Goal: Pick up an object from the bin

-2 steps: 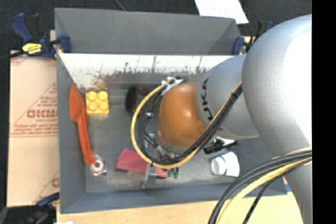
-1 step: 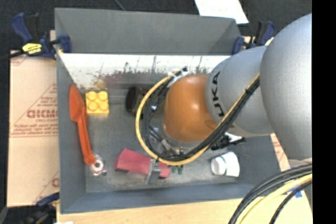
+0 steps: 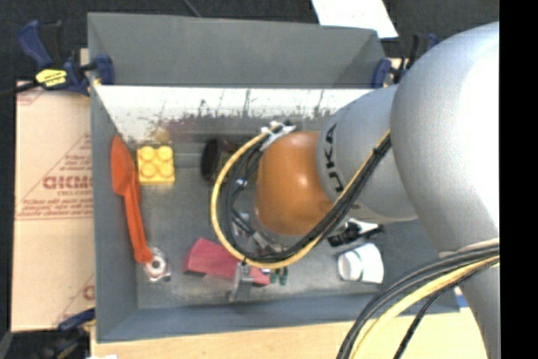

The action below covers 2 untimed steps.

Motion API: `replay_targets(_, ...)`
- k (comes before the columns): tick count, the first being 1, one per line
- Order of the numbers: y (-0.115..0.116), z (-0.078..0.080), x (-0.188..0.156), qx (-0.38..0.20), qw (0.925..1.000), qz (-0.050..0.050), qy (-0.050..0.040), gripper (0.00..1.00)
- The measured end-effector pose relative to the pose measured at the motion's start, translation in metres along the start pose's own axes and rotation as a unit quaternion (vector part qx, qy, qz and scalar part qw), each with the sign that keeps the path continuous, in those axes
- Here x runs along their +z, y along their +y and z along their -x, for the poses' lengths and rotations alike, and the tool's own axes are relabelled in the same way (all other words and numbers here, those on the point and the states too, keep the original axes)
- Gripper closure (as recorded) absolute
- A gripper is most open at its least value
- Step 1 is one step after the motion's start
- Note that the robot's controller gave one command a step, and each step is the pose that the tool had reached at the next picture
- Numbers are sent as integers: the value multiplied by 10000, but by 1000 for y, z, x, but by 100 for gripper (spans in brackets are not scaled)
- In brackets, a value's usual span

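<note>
Gripper (image 3: 245,275) sits low in the grey bin (image 3: 235,63), just beside the pink block (image 3: 208,258); whether it's open or closed, can't tell.

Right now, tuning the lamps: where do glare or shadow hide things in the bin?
In the camera view, glare whitens the bin's far wall; the arm's shadow darkens a black thing beside the orange wrist cover; the yellow brick is evenly lit.

The bin (image 3: 235,55) is matt grey metal, its back wall scuffed. The yellow brick (image 3: 156,164) and orange scoop (image 3: 130,197) look like smooth plastic. The arm's orange cover (image 3: 290,181) shines glossy; its silver shell (image 3: 445,139) is smooth.
</note>
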<state>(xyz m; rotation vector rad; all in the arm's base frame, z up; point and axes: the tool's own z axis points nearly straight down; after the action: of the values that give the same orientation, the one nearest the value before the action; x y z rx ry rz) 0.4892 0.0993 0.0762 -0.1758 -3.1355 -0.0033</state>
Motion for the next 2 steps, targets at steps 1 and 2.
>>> replay_targets(1,-2,-9,5,315,9995,27,-54,0)
replay_targets(2,-1,-1,2,31,10000,1,-11,100)
